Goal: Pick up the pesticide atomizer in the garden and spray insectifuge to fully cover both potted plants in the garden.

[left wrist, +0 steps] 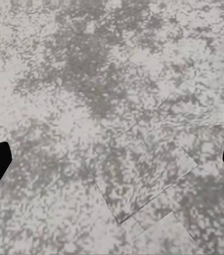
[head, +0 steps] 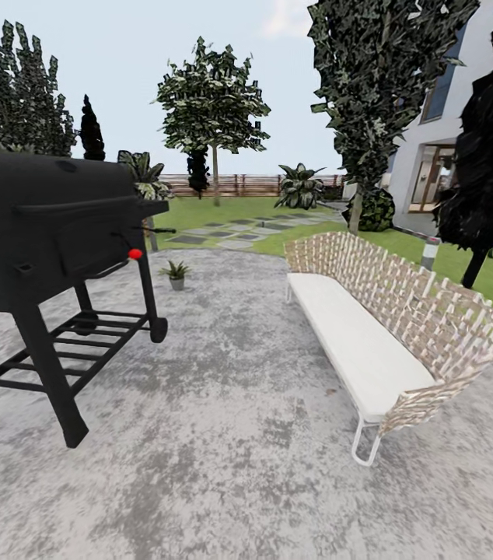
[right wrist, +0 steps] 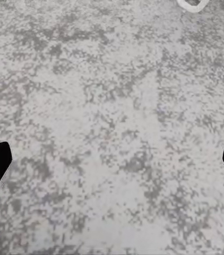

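Where patio meets lawn, one potted plant [head: 176,274]

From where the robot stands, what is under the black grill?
Under the grill a slatted lower shelf hangs between its legs, over grey paving. A small potted plant stands beyond it. The grill's body hides whatever lies further behind.

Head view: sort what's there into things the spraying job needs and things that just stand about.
For the job:
potted plant on the paving past the grill

Just standing about:
black grill
woven bench
trees
wooden fence
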### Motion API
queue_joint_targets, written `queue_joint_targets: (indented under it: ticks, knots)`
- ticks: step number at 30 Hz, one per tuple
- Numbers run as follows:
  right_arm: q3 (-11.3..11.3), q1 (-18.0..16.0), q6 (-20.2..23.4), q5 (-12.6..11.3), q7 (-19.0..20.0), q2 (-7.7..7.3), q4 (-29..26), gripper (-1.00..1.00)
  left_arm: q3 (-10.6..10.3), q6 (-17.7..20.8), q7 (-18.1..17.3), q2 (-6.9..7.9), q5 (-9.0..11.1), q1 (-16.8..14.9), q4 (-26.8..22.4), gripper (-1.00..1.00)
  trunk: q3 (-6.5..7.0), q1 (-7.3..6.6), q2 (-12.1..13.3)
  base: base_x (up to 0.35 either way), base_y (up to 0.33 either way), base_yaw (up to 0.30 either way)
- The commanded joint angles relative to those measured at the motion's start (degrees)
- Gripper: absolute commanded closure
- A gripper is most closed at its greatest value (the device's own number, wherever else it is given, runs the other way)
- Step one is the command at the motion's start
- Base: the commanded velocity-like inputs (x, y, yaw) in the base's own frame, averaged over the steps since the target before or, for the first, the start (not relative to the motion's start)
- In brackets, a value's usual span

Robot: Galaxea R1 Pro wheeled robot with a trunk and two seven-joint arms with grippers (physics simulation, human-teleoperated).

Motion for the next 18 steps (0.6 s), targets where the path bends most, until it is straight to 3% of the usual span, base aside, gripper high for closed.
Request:
queue_joint_targets:
  ticks: [1, 18]
  knots:
    - [-0.02, -0.03, -0.18, 0.03, 0.03, 0.0, 0.03, -1.0, 0.0, -0.19, -0.02, 0.0, 0.05, -0.03, 0.04, -1.0, -0.06, 0.03, -0.02, 0.338, 0.0, 0.0]
    - [-0.02, -0.03, -0.18, 0.03, 0.03, 0.02, 0.07, -1.0, -0.17, -0.19, -0.02, 0.0, -0.02, -0.03, 0.04, -1.0, -0.06, 0.03, -0.02, 0.338, 0.0, 0.0]
